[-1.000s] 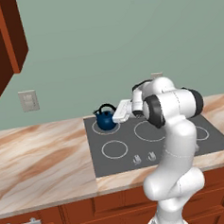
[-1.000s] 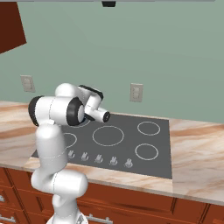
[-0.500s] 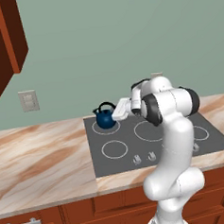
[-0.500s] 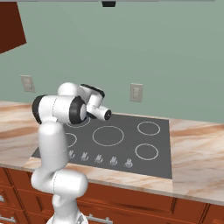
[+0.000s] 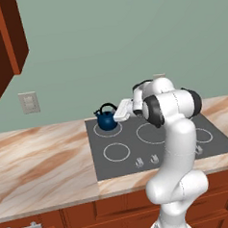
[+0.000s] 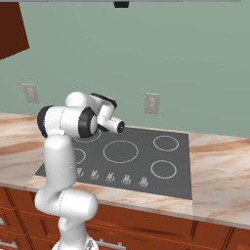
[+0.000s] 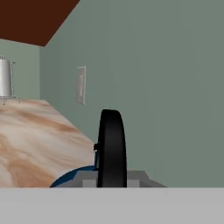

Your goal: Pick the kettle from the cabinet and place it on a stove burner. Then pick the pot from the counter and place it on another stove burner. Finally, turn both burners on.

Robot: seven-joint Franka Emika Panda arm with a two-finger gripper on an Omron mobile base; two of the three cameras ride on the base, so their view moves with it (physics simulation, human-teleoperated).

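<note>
The small dark-blue kettle (image 5: 106, 120) stands on the back-left burner (image 5: 109, 131) of the dark cooktop (image 5: 162, 148). My gripper (image 5: 115, 117) reaches it from the right, at the height of its black arched handle. In the hand view the handle (image 7: 111, 144) stands upright right between my fingertips (image 7: 87, 180), with no gap to see, above the blue body (image 7: 72, 180); my gripper (image 7: 111, 178) is shut on it. The reddish-brown cabinet (image 5: 5, 41) hangs at the upper left. The pot is out of view.
Other ringed burners (image 6: 120, 151) lie free on the cooktop, with a row of grey knobs (image 6: 110, 177) along its front. Marble counter (image 5: 37, 164) stretches to the left, where a white paper-towel roll (image 7: 4, 78) stands far off. Wall outlets (image 5: 28, 102) sit on the green wall.
The kettle stays on the back-left burner. My hand and the kettle have crept together very slightly towards the back wall; nothing else has moved.
</note>
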